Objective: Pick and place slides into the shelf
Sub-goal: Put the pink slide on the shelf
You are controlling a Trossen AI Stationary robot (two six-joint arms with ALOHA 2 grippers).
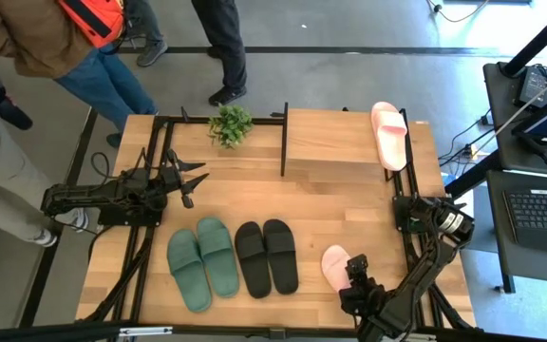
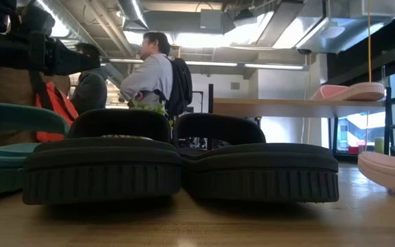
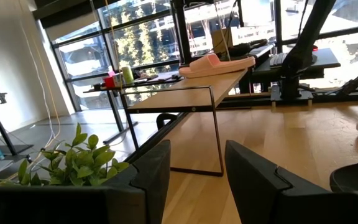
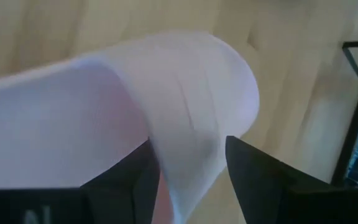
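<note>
I've got the right gripper (image 1: 357, 275) open around the pink slide's strap near the tabletop's front right corner; lift level, clear the shelf (image 1: 335, 142) frame. Left gripper (image 1: 196, 182) spread, idle.

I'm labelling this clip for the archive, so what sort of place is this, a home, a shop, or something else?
Most likely a robotics lab or workshop in an industrial-style office: exposed ducts overhead, a desk with a laptop beside the table, large windows, and people standing around watching.
</note>
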